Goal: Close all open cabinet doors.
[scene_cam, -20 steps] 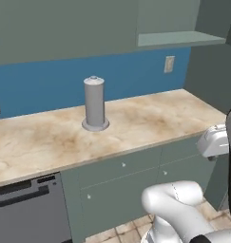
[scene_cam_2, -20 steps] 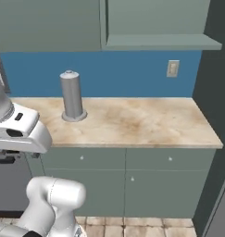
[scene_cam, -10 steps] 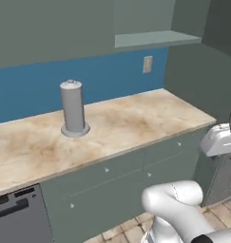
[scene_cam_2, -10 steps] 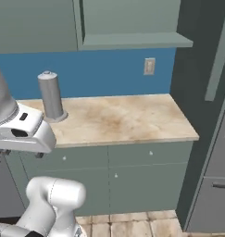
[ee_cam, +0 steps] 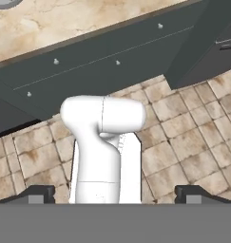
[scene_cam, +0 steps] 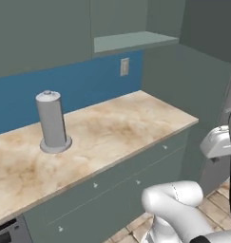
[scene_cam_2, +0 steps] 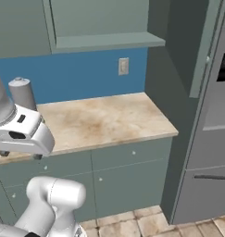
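Note:
One cabinet door (scene_cam_2: 204, 46) stands swung open at the upper right, seen nearly edge-on, with its small knob (scene_cam_2: 208, 59) low on the panel. Behind it the upper cabinet is open, and its bottom shelf (scene_cam_2: 104, 41) (scene_cam: 133, 40) is bare. The upper doors to the left (scene_cam: 41, 33) sit flush and shut. My gripper (ee_cam: 116, 194) is open with nothing between its fingertips (ee_cam: 41, 194). It hangs low beside the counter front (scene_cam_2: 19, 155), pointing down at the floor, far below the open door.
A beige stone counter (scene_cam: 112, 128) carries a grey paper-towel holder (scene_cam: 52, 121). Grey-green drawer and cupboard fronts (ee_cam: 112, 52) lie under it. A steel fridge (scene_cam_2: 211, 139) stands past a tall side panel (scene_cam_2: 174, 83). The floor is tiled (ee_cam: 183, 142).
The whole scene has slid left in both base views, so the base has turned right. The fridge and the open door have come into the right base view.

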{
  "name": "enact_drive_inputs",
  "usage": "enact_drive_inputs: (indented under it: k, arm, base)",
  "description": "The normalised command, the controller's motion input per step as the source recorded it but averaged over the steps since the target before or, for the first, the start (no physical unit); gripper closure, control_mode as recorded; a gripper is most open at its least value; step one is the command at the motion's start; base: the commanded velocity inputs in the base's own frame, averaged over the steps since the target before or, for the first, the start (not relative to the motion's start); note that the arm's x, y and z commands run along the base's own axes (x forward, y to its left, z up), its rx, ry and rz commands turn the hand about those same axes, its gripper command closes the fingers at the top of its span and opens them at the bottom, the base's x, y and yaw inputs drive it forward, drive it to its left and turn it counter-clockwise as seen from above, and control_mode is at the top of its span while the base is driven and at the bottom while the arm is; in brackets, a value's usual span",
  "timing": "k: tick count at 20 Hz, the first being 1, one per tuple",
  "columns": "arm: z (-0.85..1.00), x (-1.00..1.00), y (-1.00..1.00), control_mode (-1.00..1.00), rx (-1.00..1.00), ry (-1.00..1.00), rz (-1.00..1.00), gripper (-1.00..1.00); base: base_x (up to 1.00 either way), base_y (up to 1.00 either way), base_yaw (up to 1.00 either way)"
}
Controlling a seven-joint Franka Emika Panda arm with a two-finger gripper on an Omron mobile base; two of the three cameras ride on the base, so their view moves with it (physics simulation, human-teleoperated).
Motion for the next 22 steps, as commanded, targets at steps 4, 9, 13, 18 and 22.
enact_drive_inputs:
  k: [4,9,13,18,22]
  arm:
    - [0.00,0.00,0.00,1.00,0.00,0.00,0.00,-1.00]
    - [0.00,0.00,0.00,1.00,0.00,0.00,0.00,-1.00]
    - [0.00,0.00,0.00,1.00,0.00,0.00,0.00,-1.00]
    - [0.00,0.00,0.00,1.00,0.00,0.00,0.00,-1.00]
    - [0.00,0.00,0.00,1.00,0.00,0.00,0.00,-1.00]
  base:
    - [0.80,0.00,-0.09]
    - [0.65,-0.06,-0.02]
    - [0.30,-0.19,0.00]
    - [0.03,-0.35,-0.04]
    - [0.00,-0.17,-0.27]
